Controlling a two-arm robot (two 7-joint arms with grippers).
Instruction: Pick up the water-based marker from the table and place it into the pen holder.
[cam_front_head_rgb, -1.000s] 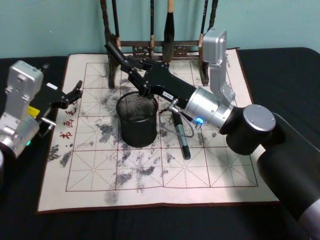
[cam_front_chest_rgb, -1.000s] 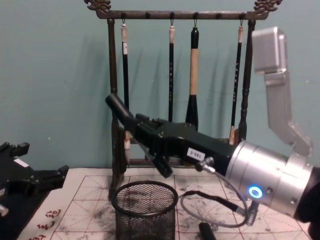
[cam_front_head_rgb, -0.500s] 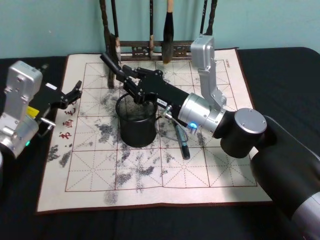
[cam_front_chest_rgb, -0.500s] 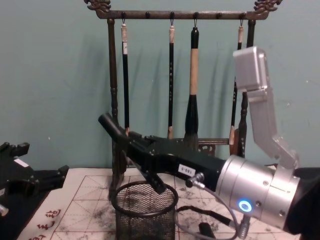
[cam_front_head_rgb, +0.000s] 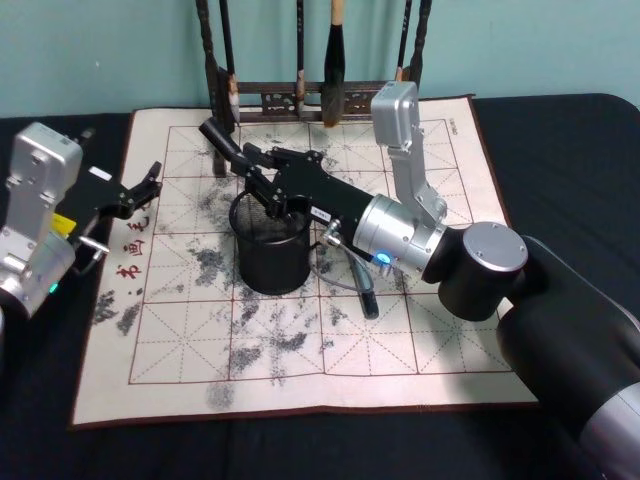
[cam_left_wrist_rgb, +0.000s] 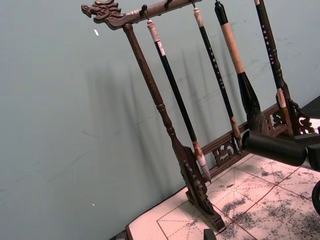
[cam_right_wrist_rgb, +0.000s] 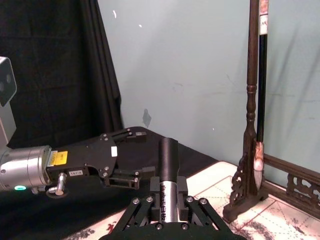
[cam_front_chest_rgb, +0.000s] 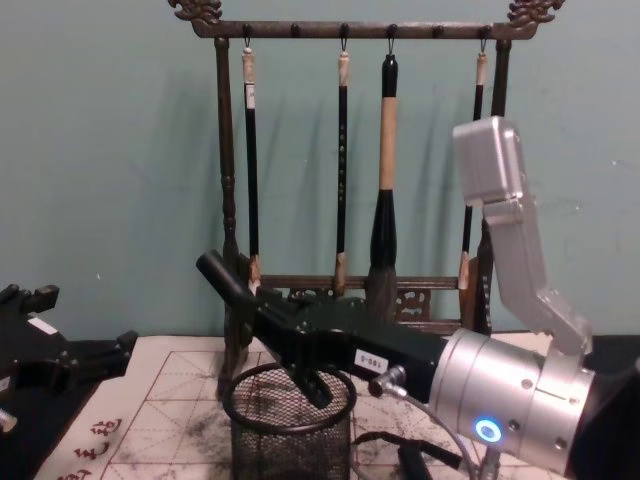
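Head view: right gripper (cam_front_head_rgb: 256, 176) clamps marker (cam_front_head_rgb: 218, 140), tilted over holder (cam_front_head_rgb: 270, 265) rim. Placement under way. Next: tip marker upright above the mouth, lower, release. Left gripper (cam_front_head_rgb: 143, 188) idle, spread.

matt black wire-mesh pen holder (cam_front_head_rgb: 270, 264), ink-stained white mat (cam_front_head_rgb: 425, 345), dark carved wooden brush rack (cam_front_chest_rgb: 227, 150)
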